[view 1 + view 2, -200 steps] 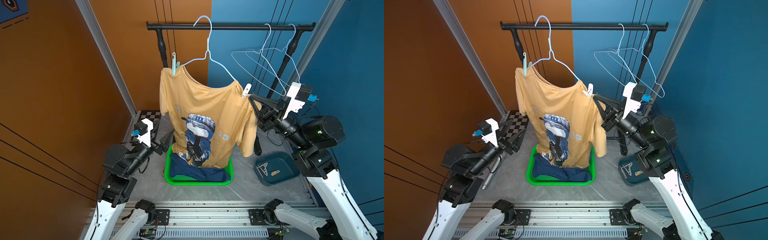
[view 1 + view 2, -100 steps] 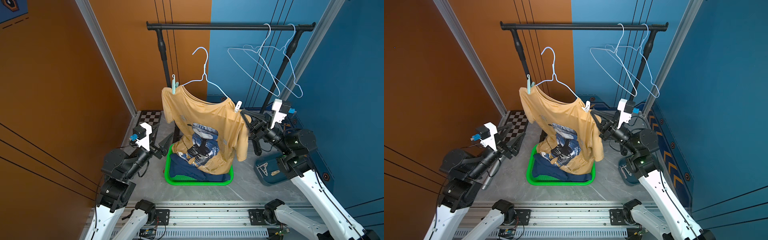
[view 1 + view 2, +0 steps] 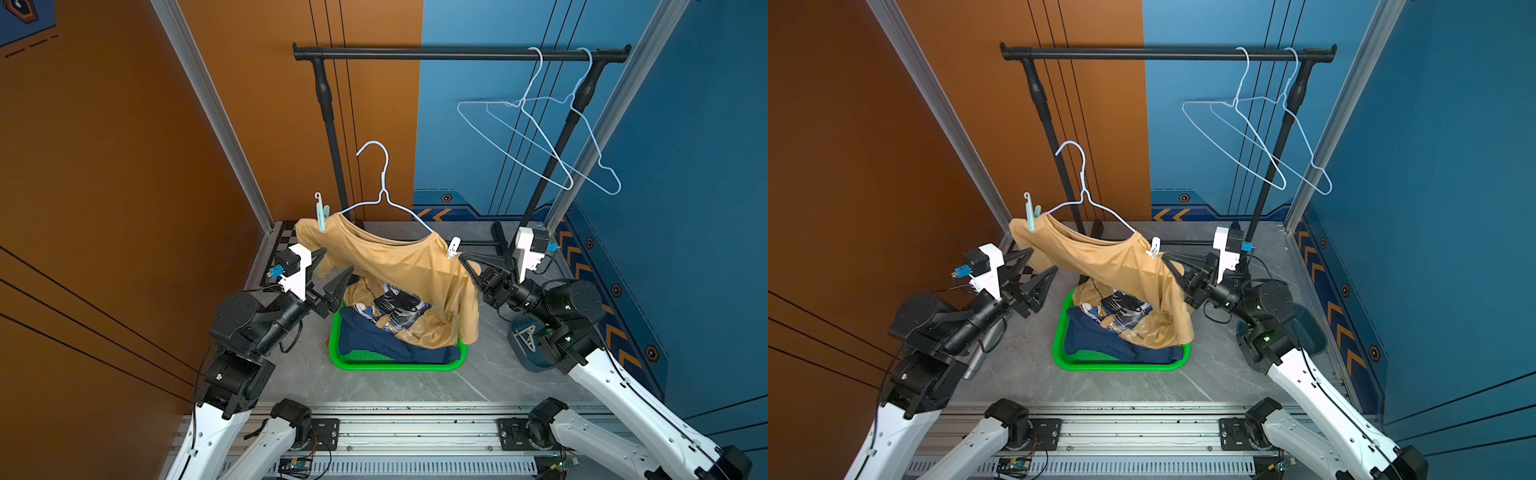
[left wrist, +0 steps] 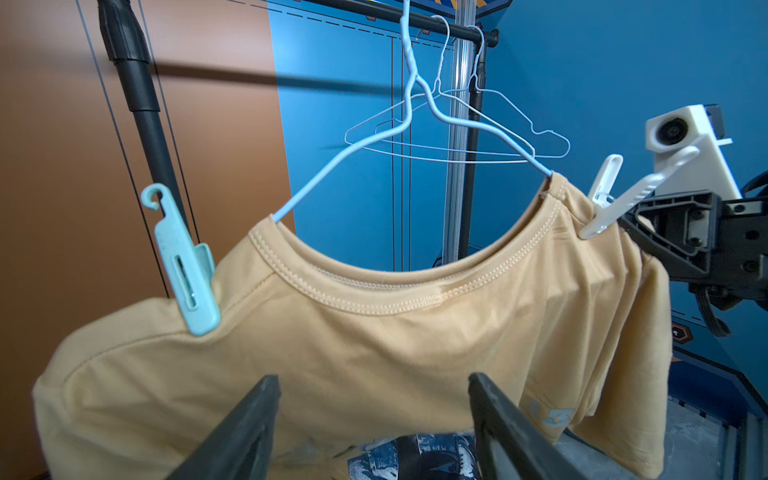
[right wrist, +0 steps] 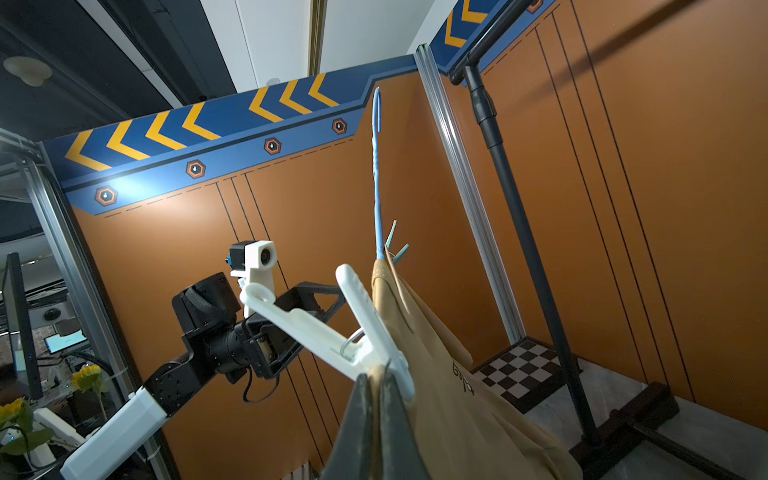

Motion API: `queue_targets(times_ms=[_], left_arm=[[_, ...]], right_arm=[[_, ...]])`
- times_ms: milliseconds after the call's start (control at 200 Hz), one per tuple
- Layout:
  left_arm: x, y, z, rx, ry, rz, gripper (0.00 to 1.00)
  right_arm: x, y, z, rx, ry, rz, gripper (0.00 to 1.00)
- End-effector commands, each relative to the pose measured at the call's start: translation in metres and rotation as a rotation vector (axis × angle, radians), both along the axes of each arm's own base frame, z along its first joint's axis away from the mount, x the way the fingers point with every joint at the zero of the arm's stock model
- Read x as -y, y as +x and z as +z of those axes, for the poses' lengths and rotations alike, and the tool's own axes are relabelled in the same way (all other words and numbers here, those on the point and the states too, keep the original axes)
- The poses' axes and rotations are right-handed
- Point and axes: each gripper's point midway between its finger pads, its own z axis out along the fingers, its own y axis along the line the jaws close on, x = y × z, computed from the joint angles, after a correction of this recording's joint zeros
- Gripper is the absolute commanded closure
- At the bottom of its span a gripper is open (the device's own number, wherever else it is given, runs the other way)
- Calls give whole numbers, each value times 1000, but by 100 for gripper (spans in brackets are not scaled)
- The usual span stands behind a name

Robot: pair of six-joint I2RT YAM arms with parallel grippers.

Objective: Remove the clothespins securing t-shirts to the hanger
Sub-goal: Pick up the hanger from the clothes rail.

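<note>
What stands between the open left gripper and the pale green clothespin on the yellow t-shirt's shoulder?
Nothing solid that shows. In a top view the green clothespin stands with its hooked end free above the shoulder of the yellow t-shirt, higher than the open left gripper. Only the shirt's sleeve fabric drapes close before the jaws.

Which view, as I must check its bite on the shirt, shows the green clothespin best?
The left wrist view: the green clothespin is large and side-on, clipped over the yellow t-shirt. Both top views show it small; the right wrist view shows only its tips beside the hanger.
</note>
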Motion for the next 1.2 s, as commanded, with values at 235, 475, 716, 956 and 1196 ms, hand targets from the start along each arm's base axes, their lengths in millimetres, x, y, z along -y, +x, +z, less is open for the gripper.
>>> queue_targets(times_ms=[235, 475, 716, 956, 1196], left_arm=[[2, -5, -5, -12, -19, -12, 27], [14, 7, -20, -60, 2, -24, 27], [31, 20, -29, -64, -13, -36, 26], [46, 40, -37, -91, -37, -62, 26], [53, 62, -39, -106, -60, -51, 27]], right_arm=[[6, 21, -36, 25, 71, -32, 100], [7, 35, -70, -10, 45, 1, 100], [3, 34, -113, -7, -30, 3, 100], [-1, 30, -138, 66, -119, -33, 100], [-8, 23, -163, 96, -219, -77, 100]])
